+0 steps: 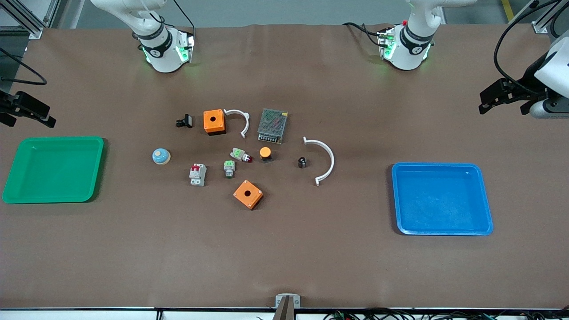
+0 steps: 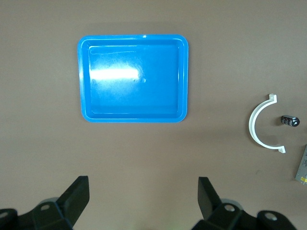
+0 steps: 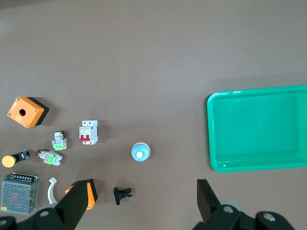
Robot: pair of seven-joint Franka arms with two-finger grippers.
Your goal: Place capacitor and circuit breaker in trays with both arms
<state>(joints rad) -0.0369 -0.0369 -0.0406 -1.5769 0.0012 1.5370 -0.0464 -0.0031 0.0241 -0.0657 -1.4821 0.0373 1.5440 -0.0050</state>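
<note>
1. Front view shows the brown tabletop (image 1: 284, 258) running the whole width, with both white arms drawn up high and out to the two ends, each waiting well clear of the parts in the middle.
2. At the left arm's end, the left end effector (image 1: 489, 98) hangs over bare tabletop above the blue tray's (image 1: 486, 200) end; the left wrist view shows its two black fingers (image 2: 76, 197) spread wide with nothing between them.
3. The right end effector (image 1: 31, 113) hangs over the tabletop just above the green tray (image 1: 53, 198); its fingers (image 3: 79, 203) are likewise parted and hold nothing.
4. Both trays lie flat and bare inside, one at each end, well apart from the cluster of parts.
5. A grey meshed power supply (image 1: 272, 125) sits in the cluster toward the arm bases; there is a label strip on its edge, but I can't read it.
6. Two orange boxes (image 1: 214, 121) lie there too, the second (image 1: 248, 194) nearest the front camera.
7. A large white curved clip (image 1: 323, 160) arcs around the capacitor's side toward the blue tray.
8. The circuit breaker (image 1: 198, 174) lies on the tabletop toward the green tray's side of the cluster, red lever showing, near a blue-domed button (image 1: 161, 156).
9. The capacitor (image 1: 302, 162) stands just inside the curve of the white clip, apart from it, with its dark end face up.
</note>
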